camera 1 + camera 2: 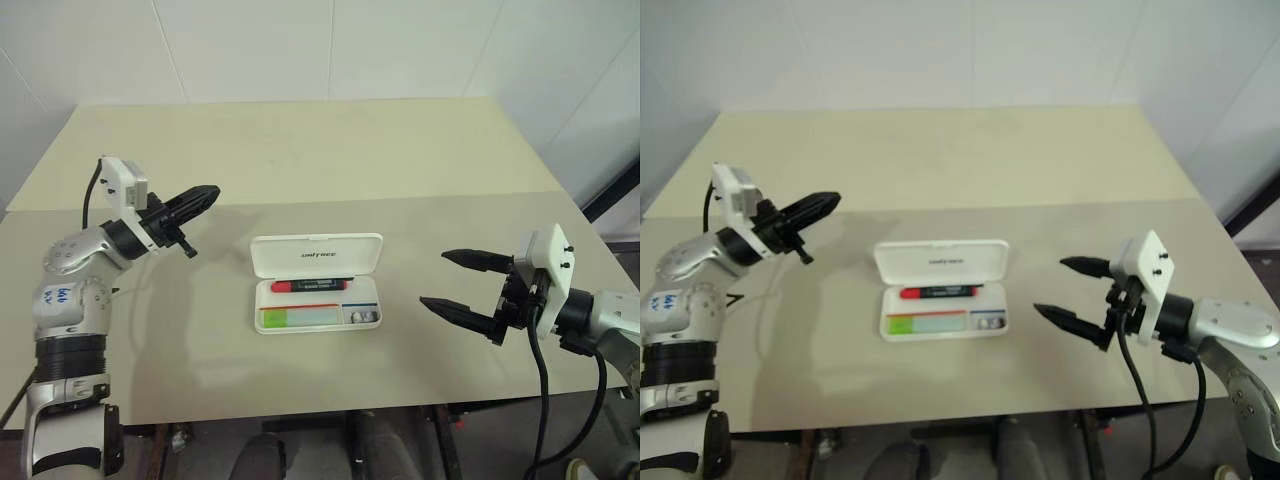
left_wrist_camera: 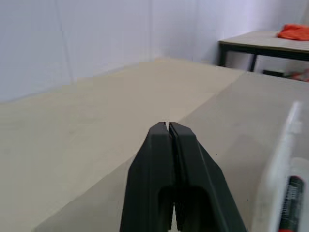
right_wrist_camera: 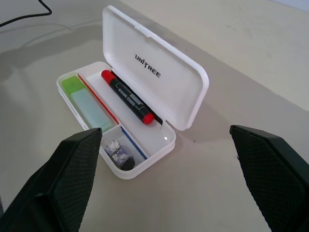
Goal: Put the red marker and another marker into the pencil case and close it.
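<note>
The white pencil case [image 1: 316, 256] lies open in the middle of the table, its lid [image 3: 159, 67] standing up at the back. Inside, the red marker [image 3: 126, 96], black with red ends, lies along the back compartment. A flat pale block with a green end lies in the front compartment. My left gripper [image 1: 208, 194] hovers shut and empty to the left of the case, above the table. My right gripper [image 1: 455, 282] is open to the right of the case, holding nothing.
A small grey lump [image 3: 119, 151] sits in the case's small end compartment. The beige table [image 1: 320, 150] stretches bare behind and around the case. A seam [image 1: 480, 195] crosses it behind the lid. A second table with an orange cloth [image 2: 294, 32] stands far off.
</note>
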